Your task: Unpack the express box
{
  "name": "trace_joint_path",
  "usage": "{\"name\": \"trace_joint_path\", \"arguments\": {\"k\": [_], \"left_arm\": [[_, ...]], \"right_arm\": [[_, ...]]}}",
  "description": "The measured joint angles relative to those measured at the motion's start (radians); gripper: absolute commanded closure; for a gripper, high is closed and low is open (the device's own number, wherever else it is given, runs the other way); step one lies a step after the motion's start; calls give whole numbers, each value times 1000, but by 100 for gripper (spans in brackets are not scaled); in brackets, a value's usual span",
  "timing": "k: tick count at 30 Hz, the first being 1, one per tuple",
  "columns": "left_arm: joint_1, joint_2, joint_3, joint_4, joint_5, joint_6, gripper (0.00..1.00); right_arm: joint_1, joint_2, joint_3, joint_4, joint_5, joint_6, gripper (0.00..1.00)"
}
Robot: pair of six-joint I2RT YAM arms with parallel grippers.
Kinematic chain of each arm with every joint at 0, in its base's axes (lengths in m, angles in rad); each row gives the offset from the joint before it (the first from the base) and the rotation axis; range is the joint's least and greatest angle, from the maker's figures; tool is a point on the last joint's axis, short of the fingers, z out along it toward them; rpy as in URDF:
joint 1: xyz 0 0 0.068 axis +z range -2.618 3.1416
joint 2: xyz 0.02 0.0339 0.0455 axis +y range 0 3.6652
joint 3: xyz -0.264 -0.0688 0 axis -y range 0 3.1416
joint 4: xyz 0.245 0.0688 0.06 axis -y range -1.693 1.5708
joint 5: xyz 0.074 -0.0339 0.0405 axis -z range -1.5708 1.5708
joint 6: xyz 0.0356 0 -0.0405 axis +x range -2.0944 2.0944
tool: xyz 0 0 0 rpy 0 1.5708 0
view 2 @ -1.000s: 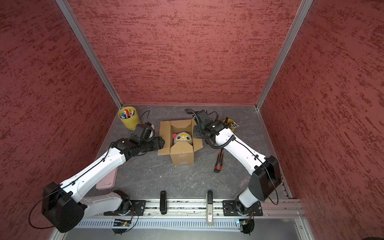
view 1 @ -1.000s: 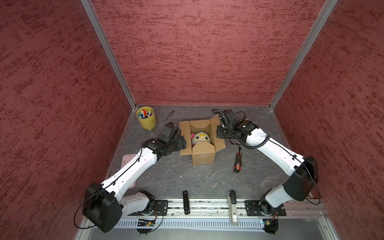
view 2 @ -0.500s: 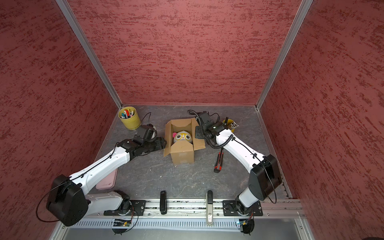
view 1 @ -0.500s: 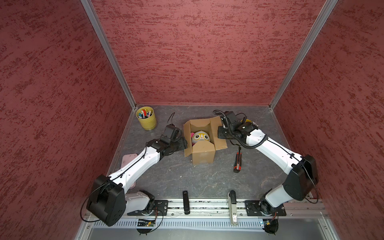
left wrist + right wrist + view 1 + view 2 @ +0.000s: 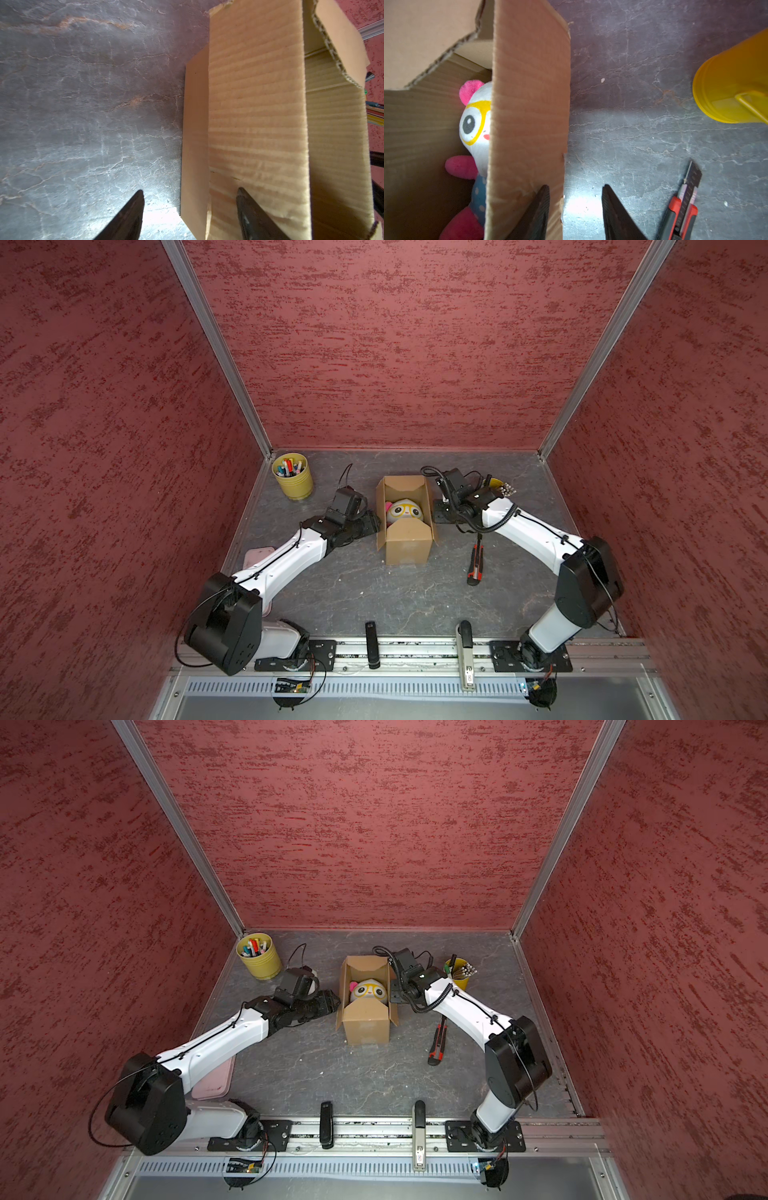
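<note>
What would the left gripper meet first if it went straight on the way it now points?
Most likely the express box: its side flap stands just ahead of the left gripper, in line with the open jaws' gap. Depth is unclear, so it may already touch.

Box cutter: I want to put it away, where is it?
In both top views the box cutter lies flat on the table, right of the cardboard box, apart from it.

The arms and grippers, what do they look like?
The left arm and right arm have white links with bulky black joint housings and black wrists. Thin black cables run along them; a ribbed black hose loops at the right wrist. The left gripper and right gripper have black fingers tapering to points.
</note>
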Motion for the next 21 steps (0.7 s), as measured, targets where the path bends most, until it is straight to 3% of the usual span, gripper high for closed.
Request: {"name": "trace_joint_path", "arguments": {"k": [10,21], "left_arm": [[-16,34,-7,69,15,-37,30],[-51,37,-21,107,-14,-89,30]], "right_arm": [[-8,0,-50,95,-102,-1,55],[-14,-17,-97,124,-92,41,52]]}}
